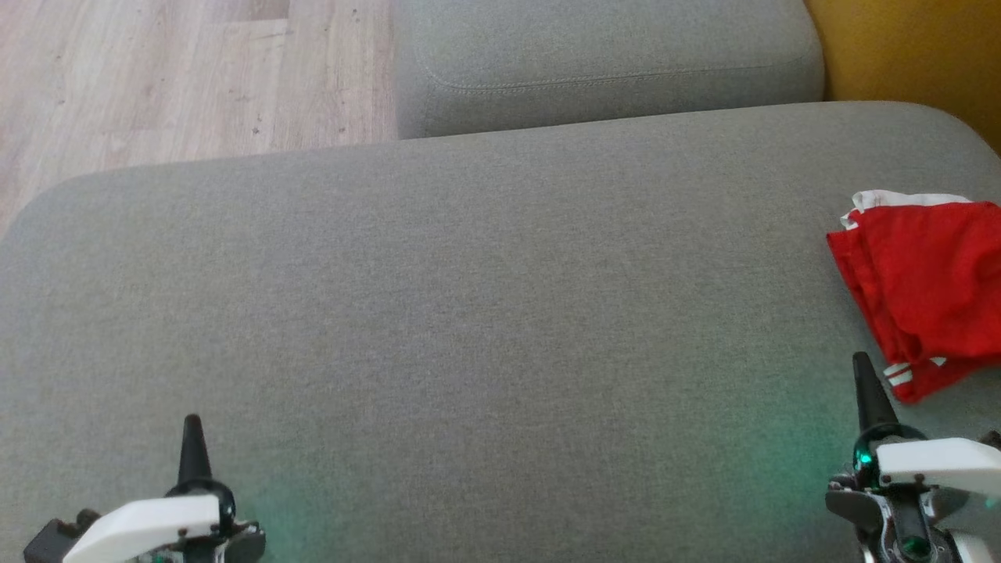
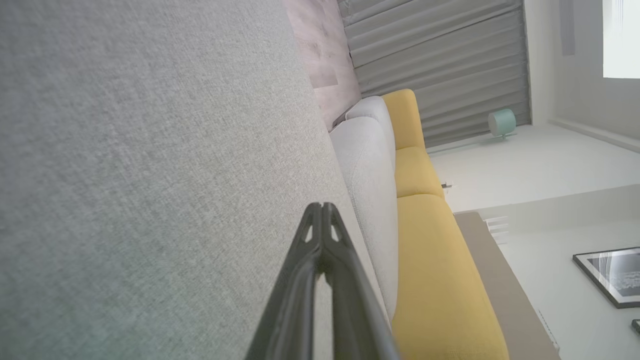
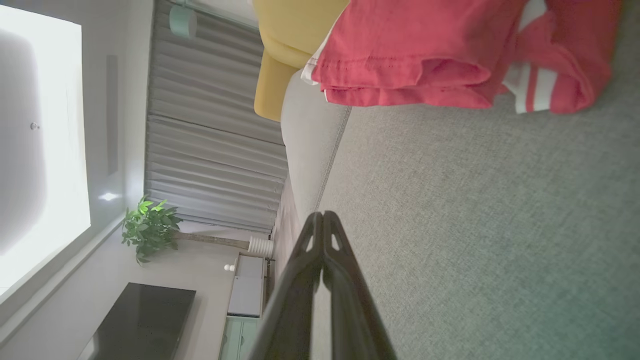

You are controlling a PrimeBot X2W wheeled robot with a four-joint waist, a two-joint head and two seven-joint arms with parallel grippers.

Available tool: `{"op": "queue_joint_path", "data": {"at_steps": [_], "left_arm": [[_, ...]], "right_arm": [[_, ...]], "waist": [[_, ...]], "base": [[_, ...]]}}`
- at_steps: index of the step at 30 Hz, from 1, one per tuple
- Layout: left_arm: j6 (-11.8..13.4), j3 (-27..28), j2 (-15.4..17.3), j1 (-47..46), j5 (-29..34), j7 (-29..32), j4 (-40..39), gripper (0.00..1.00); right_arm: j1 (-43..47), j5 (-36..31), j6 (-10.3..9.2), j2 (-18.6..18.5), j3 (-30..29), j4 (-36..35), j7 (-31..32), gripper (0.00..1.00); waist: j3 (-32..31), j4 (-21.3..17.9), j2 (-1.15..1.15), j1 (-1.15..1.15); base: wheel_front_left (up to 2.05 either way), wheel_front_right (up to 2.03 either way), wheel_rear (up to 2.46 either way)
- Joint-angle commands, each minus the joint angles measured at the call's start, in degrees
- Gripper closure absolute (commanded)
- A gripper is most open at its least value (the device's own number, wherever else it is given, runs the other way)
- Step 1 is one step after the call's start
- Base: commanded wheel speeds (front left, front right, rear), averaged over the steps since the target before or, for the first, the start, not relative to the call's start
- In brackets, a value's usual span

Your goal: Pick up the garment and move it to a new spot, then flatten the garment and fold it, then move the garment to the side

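The red garment [image 1: 927,289] lies folded in a loose stack at the right edge of the grey cushion [image 1: 469,313], partly cut off by the head view's border. White striped trim shows at its near corner, white edging at its far corner.

It is judged soft, light and limp; the layers would likely slide apart and sag if lifted from one point. Best hold, in my judgement, is the thick folded edge facing the cushion's middle, pinching all layers together.

Right gripper [image 1: 861,361]: fingers pressed together, nothing between them, tip just beside the garment's near corner but apart from it.

Left gripper [image 1: 191,422]: likewise clenched and empty, over bare cushion, well apart from the garment.
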Motion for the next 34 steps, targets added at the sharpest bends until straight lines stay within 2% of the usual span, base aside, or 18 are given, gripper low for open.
{"op": "queue_joint_path", "data": {"at_steps": [1, 26, 34], "left_arm": [[-0.23, 1.70, 0.21, -3.22, -1.12, 0.40, -2.06, 1.00], [-0.43, 3.05, -0.03, -5.71, -16.29, 4.67, -4.21, 1.00], [-0.43, 3.05, -0.03, -5.71, -16.30, 4.67, -4.21, 1.00]], "right_arm": [[-3.44, 1.46, -0.03, 0.13, 0.45, -2.27, 0.30, 1.00], [-5.40, 17.74, -0.04, 1.04, -1.68, -2.76, 1.42, 1.00], [-5.40, 17.75, -0.04, 1.04, -1.68, -2.76, 1.42, 1.00]], "waist": [[0.01, 0.02, 0.00, 0.00], [0.17, 0.64, 0.00, 0.00], [0.17, 0.64, 0.00, 0.00]], "base": [[0.00, 0.00, 0.00], [0.00, 0.00, 0.00], [0.00, 0.00, 0.00]]}}
